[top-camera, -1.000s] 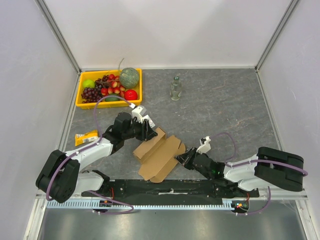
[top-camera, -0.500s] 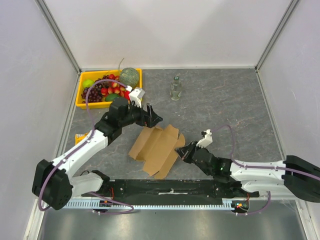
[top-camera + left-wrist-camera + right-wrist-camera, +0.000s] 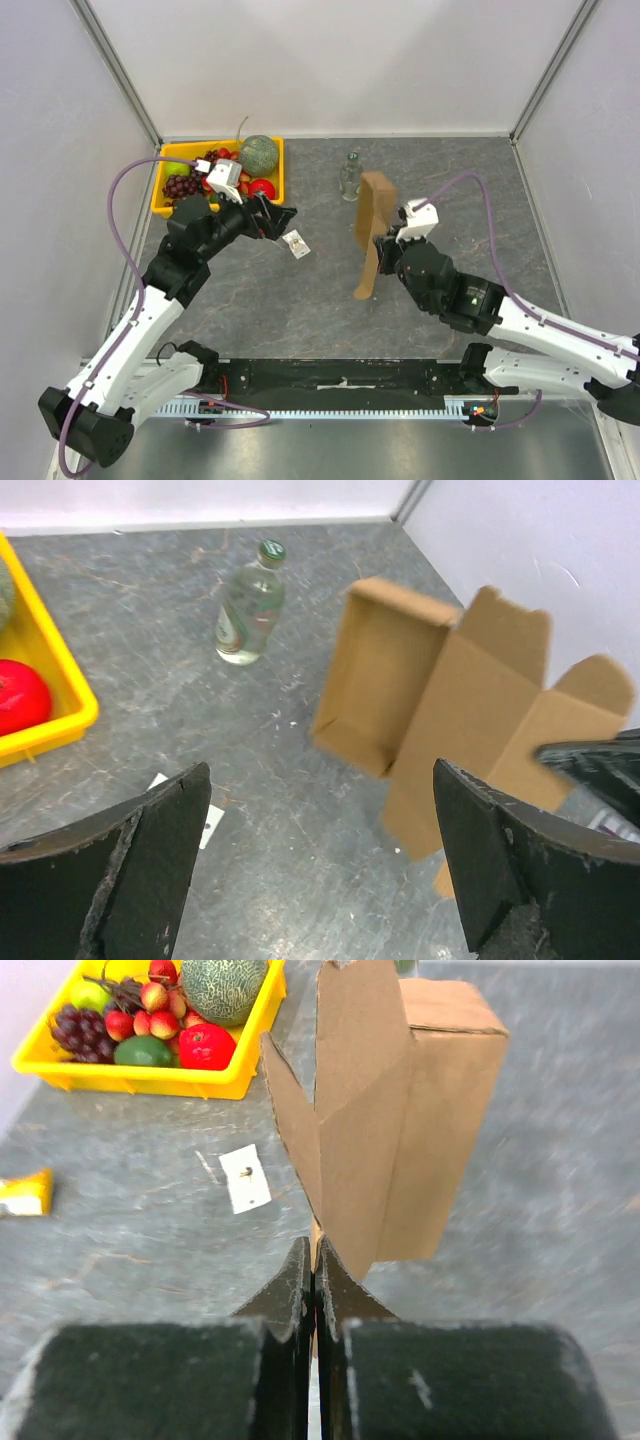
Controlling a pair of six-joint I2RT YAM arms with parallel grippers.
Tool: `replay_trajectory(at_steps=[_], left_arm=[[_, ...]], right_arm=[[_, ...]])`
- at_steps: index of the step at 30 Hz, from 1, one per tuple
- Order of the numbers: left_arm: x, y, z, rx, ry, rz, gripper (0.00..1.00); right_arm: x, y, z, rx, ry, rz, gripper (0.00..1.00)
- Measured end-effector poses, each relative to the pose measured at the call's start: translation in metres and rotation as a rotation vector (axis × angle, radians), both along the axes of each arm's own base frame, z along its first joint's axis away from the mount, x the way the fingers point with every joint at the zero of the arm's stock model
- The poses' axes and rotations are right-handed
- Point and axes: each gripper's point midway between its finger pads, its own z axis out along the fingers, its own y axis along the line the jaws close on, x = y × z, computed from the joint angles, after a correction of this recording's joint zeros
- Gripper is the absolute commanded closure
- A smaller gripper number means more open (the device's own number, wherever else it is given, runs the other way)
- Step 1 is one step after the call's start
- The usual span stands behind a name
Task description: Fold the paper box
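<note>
Table [image 3: 450, 190]: grey, stone-patterned surface with white walls on three sides.
Right arm: reaches from the near right corner in toward the middle. The forearm is raised well above the table and the wrist points toward the far side.
Left arm: stretched from the near left corner up along the left side, bent at the elbow. The wrist is turned to the right, just in front of the tray.
Box [image 3: 400, 1130]: brown cardboard, part folded and raised on edge near the middle of the table. The formed tray-shaped section is at the top and the loose flaps are spread open below it. It is tilted rather than upright. Whether its lower edge touches the table cannot be told.
Tray [image 3: 160, 208]: yellow, in the far left corner, holding a melon, grapes, a red fruit and green fruit.
Right gripper [image 3: 313, 1260]: fingers pressed together on a lower flap of the box, with the cardboard pinched between the tips.
Left gripper [image 3: 280, 220]: fingers spread wide with nothing between them, well apart from the box and facing it across bare table.
Bottle [image 3: 247, 605]: clear with a green cap, upright, just beyond the box on the far side.
Tag [image 3: 245, 1178]: small white card lying flat between the tray and the box.
Packet [image 3: 22, 1192]: small and yellow, at the left edge of the right wrist view.
</note>
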Motion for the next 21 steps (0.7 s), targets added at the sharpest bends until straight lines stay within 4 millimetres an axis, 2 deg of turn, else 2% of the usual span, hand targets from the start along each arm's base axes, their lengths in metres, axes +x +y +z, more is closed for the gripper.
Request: replay_trajectory(at_steps=[3, 7, 12, 16, 21], left_arm=[[0.003, 0.012, 0.006, -0.007, -0.018, 0.038, 0.03], [0.010, 0.028, -0.002, -0.001, -0.002, 0.089, 0.03], [0.010, 0.041, -0.022, 0.024, 0.052, 0.124, 0.03], [0.010, 0.053, -0.027, 0.036, 0.064, 0.157, 0.05], [0.008, 0.061, -0.026, 0.041, 0.055, 0.179, 0.16]], right_arm=[[0.006, 0.000, 0.035, -0.184, -0.095, 0.069, 1.00], [0.008, 0.007, 0.059, -0.429, -0.168, 0.198, 1.00], [0.006, 0.012, 0.066, -0.653, -0.172, 0.342, 1.00], [0.006, 0.012, 0.070, -0.808, -0.154, 0.421, 1.00], [0.003, 0.012, 0.058, -0.988, -0.120, 0.547, 1.00]])
